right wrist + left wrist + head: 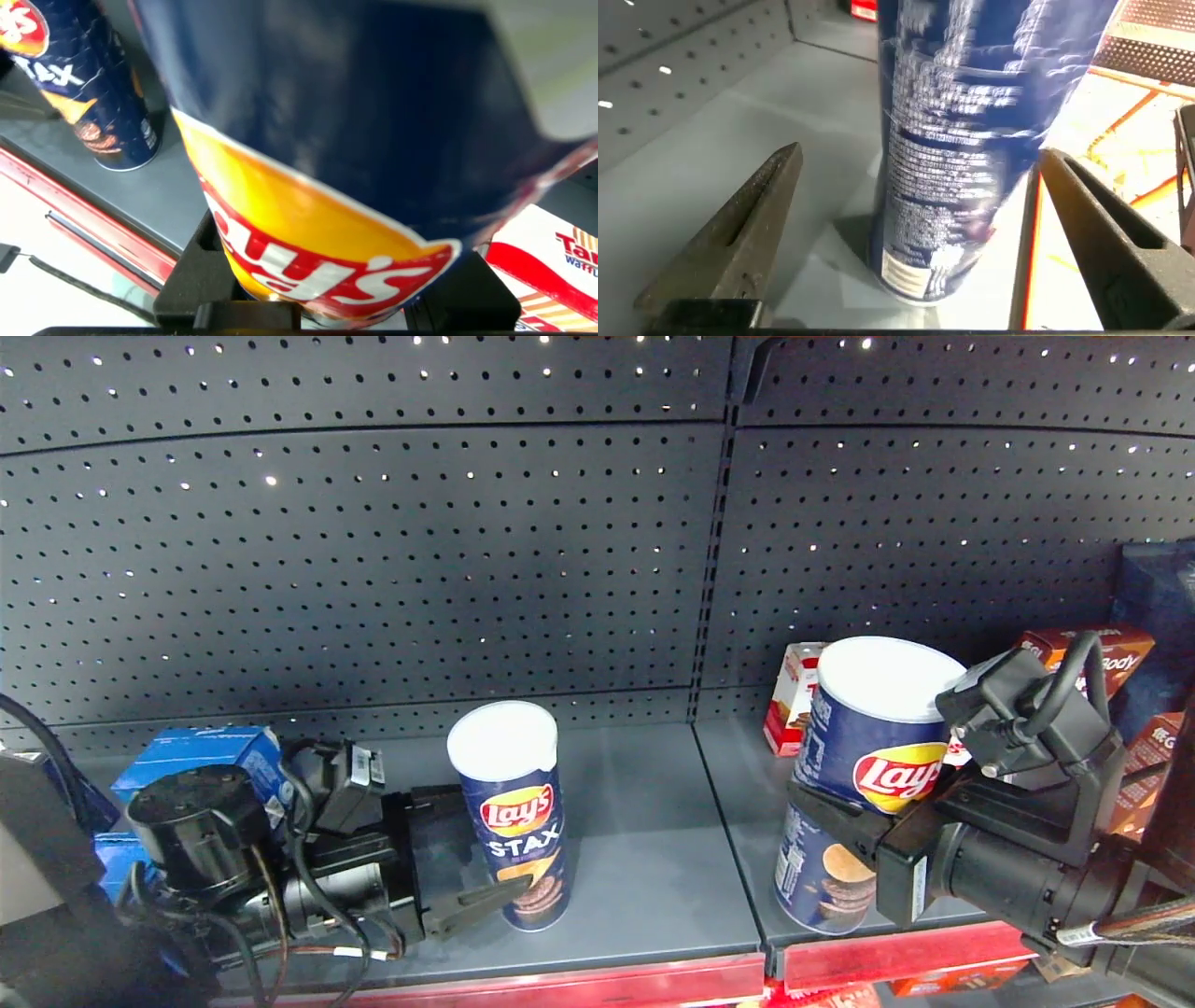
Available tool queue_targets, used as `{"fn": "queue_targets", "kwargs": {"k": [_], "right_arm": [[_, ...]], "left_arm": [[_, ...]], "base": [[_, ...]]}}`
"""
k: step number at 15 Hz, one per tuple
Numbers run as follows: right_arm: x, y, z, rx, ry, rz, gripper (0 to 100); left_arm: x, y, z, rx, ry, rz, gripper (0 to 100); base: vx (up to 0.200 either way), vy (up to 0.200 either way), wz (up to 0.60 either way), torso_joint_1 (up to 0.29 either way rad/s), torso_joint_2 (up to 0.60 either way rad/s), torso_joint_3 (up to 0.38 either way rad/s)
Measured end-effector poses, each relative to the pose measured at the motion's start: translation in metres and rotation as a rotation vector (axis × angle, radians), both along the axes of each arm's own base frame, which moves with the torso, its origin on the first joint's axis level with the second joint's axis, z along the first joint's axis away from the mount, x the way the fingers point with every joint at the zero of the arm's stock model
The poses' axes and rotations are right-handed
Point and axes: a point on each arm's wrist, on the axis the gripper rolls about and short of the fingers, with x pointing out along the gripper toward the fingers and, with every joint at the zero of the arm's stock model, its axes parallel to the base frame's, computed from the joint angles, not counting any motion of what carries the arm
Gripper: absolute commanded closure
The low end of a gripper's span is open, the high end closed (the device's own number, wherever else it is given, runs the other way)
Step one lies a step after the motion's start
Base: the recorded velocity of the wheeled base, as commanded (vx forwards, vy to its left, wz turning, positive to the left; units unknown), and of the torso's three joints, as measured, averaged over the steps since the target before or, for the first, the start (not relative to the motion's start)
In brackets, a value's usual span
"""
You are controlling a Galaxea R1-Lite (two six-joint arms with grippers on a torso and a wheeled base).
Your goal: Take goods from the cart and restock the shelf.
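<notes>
1. Head view, left arm. The left gripper (485, 845) lies low over the matte grey shelf board (653, 840) with its jaws spread and nothing gripped. The standing canister (518, 812) rises between the fingertips, just ahead of the palm, its long axis upright and crosswise to the fingers. A blue box (201, 756) sits behind the wrist.
2. Head view, right arm. The right gripper (868, 821) is clamped around the middle of the held canister (878, 756), a smooth printed tube with a flat white lid. The tube leans a little off upright. Its base is low beside the shelf's front edge, and contact with the board cannot be judged. Beyond the hand stand a red-and-white carton (794, 695) and the perforated back panel (467, 569).
3. Left wrist view. Both tapered metal fingers (738, 233) flank the standing canister (962, 140) and are apart from its wall. The canister's base rests on the board (719, 140).
4. Right wrist view. The held canister (355, 187) lies crosswise to the fingers. The standing canister (103, 103) is well apart to one side, and the carton (551, 261) is near on the other.
5. Judgement. The right hand is the loaded one. Setting down probably requires bringing the tube's axis upright over the bare board between hand and carton.
</notes>
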Motion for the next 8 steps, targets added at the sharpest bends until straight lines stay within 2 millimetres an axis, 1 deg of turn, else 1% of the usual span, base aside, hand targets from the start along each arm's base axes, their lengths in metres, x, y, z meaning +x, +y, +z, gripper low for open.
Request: {"fn": "queue_targets", "kwargs": {"k": [2,5,8], "right_arm": [[0.000,0.000,0.000,0.001,0.000,0.000,100],[0.000,-0.001,0.000,0.002,0.000,-0.004,100],[0.001,-0.002,-0.001,0.002,0.001,-0.011,100]], "left_arm": [[-0.006,0.004,0.006,-0.003,-0.013,0.010,0],[-0.018,0.007,0.008,0.000,-0.004,0.016,0],[-0.022,0.010,0.009,0.001,-0.005,0.023,0]], "base": [[0.000,0.000,0.00,0.000,0.00,0.000],[0.000,0.000,0.00,0.000,0.00,0.000],[0.000,0.000,0.00,0.000,0.00,0.000]]}}
